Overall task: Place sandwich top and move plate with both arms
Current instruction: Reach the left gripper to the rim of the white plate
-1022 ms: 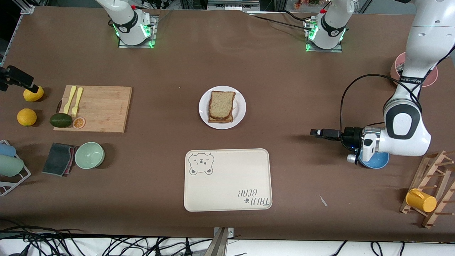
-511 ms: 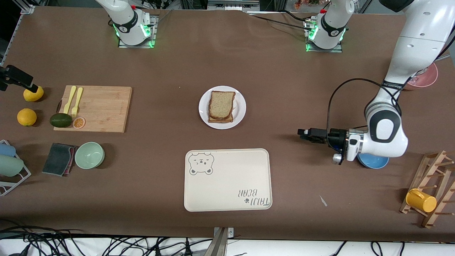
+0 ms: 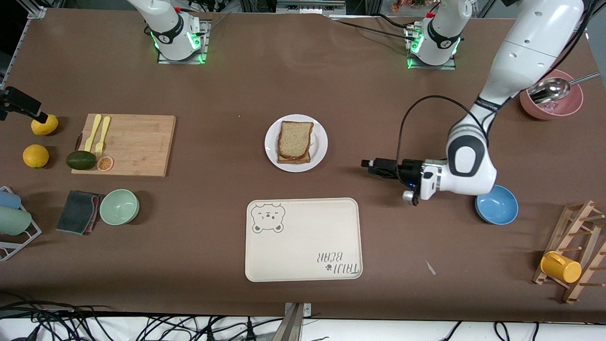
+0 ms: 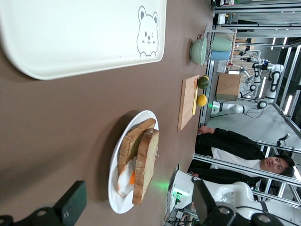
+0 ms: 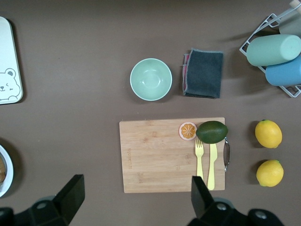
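The brown table (image 3: 388,118) lay cluttered. Both grippers stood wide open, empty: the left gripper (image 3: 367,164) beside the plate (image 3: 320,142) and high enough to clear it and the sandwich top (image 3: 296,138); the right gripper (image 5: 134,200) high over the cutting board (image 5: 160,155).

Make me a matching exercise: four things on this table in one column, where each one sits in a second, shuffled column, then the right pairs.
Things
1. light tan speckled bread slice
2. yellow plastic fork
3. metal spoon
4. yellow mug

Places
A. in the pink bowl
B. on the wooden cutting board
C. on the wooden peg rack
D. on top of the sandwich on the round white plate

Pairs: 1-D, 2-B, 3-A, 4-C
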